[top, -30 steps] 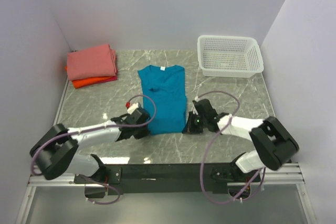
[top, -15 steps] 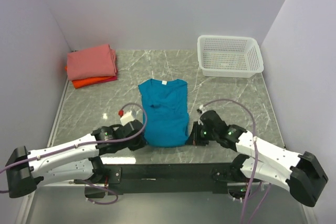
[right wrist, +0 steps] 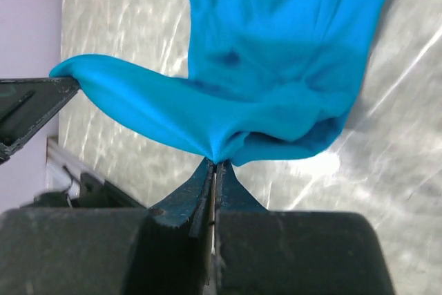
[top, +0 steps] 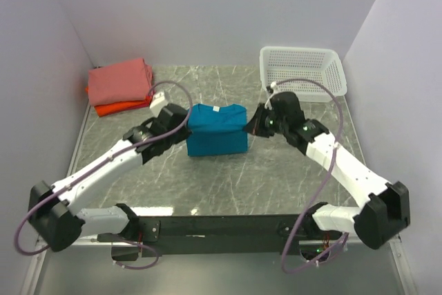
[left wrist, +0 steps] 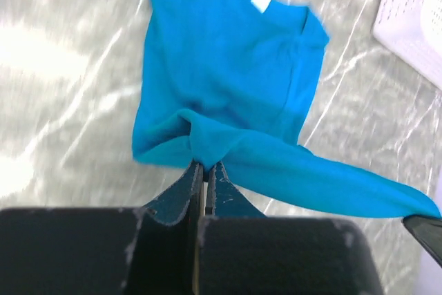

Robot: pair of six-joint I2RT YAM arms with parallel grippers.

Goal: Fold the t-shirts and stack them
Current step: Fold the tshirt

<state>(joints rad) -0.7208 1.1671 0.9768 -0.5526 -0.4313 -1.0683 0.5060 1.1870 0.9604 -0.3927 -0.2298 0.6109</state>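
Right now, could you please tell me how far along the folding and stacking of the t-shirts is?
Done: a folded salmon-pink cotton shirt tops red and orange ones at the far left. In hand: the left gripper and right gripper are shut on the teal-blue short-sleeved shirt, its hem doubled over towards the collar. Left, likely: release, finish folding, add it to that pile.
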